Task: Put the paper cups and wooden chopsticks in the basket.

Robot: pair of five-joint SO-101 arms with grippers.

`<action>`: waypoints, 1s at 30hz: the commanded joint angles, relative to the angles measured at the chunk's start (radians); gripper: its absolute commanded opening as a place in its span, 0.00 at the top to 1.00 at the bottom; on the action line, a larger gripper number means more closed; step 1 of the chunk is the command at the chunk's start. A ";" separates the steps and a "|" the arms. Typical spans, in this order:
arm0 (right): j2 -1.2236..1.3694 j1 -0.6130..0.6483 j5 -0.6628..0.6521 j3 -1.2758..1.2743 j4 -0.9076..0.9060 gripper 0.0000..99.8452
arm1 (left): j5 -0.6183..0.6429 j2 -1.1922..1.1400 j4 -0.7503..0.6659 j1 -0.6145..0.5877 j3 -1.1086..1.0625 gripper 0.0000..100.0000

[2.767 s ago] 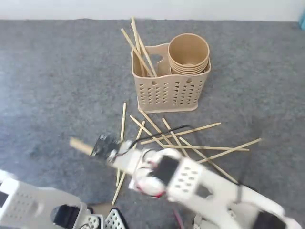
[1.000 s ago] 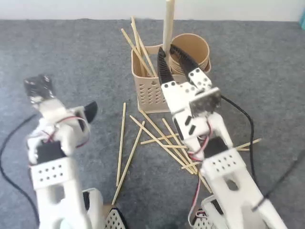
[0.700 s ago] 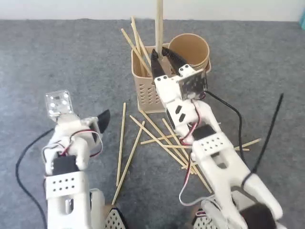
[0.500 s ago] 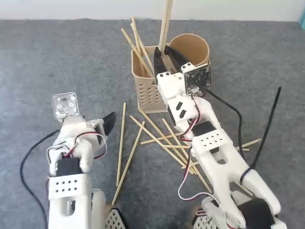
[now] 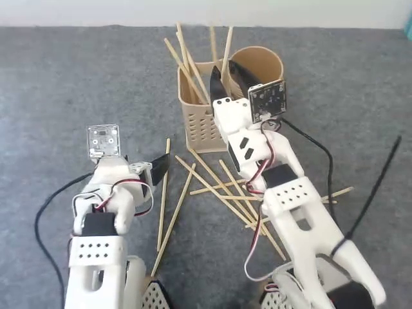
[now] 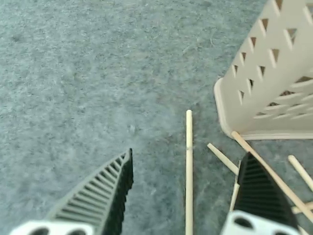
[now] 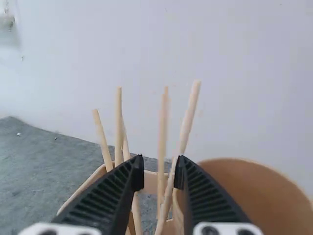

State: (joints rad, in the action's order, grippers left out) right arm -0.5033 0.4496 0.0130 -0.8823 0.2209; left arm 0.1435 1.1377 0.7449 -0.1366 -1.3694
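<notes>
Basket [image 5: 225,125]: beige moulded plastic, rectangular with rounded corners, walls pierced by rows of small triangular slots. We find it standing near the middle of the carpet's far edge.

Paper cups [image 5: 256,64]: a nested stack in plain brown card with round rims, seated in the basket's right-hand compartment.

Upright chopsticks [image 5: 187,61]: slim pale wooden sticks, standing and leaning in the basket's other compartment, with their ends fanning out above the rim.

Loose chopsticks [image 5: 215,180]: the same pale wood, lying crossed and scattered on the carpet just in front of the basket.

Right gripper [image 7: 157,161]: black ribbed jaws on a white body, poised over the basket's rim beside the cups. We see the jaws a little apart, with upright chopsticks rising in the gap and nothing pinched.

Left gripper [image 6: 189,155]: spread wide and empty, low over the carpet. One loose chopstick lies flat between its fingers, near the basket's front corner.

Carpet [image 5: 77,84]: grey, with a short felted nap.

Wall [image 7: 220,44]: plain white, behind the carpet's far edge.
</notes>
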 commanded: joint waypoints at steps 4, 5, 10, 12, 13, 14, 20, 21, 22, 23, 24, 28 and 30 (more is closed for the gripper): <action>-0.268 0.005 0.097 0.026 -0.231 0.89 | 0.008 0.021 0.008 0.008 0.005 0.67; -0.303 0.005 0.109 0.026 -0.263 0.89 | 0.008 0.021 0.006 0.009 0.005 0.67; -0.493 0.004 0.146 0.026 -0.437 0.89 | 0.009 0.021 0.009 0.051 0.004 0.67; -0.578 0.002 0.170 0.026 -0.519 0.89 | 0.009 0.021 0.025 0.075 0.005 0.67; -0.619 0.002 0.186 0.026 -0.559 0.89 | 0.009 0.021 0.029 0.086 0.005 0.67; -0.662 0.001 0.198 0.026 -0.602 0.89 | 0.009 0.021 0.031 0.092 0.005 0.67; -0.881 -0.002 0.221 0.026 -0.895 0.89 | 0.008 -0.101 0.025 0.100 0.045 0.67; -0.908 -0.002 0.218 0.025 -0.938 0.89 | 0.006 -0.149 0.023 0.100 0.067 0.67; -0.932 -0.004 0.216 0.023 -0.980 0.89 | 0.006 -0.203 0.021 0.100 0.090 0.67; -0.951 -0.012 0.215 0.023 -1.021 0.89 | 0.005 -0.255 0.021 0.100 0.114 0.67; -0.964 -0.033 0.215 0.023 -1.059 0.89 | 0.005 -0.307 0.021 0.100 0.139 0.67; -0.983 -0.147 0.216 0.021 -1.184 0.89 | 0.002 -0.491 0.021 0.094 0.225 0.67; -0.983 -0.208 0.221 0.020 -1.244 0.89 | 0.002 -0.572 0.021 0.094 0.262 0.67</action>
State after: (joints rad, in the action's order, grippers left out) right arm -1.4776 0.3483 0.2217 -0.8823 -0.9191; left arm 0.1435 0.6651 0.7695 -0.0460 -1.1976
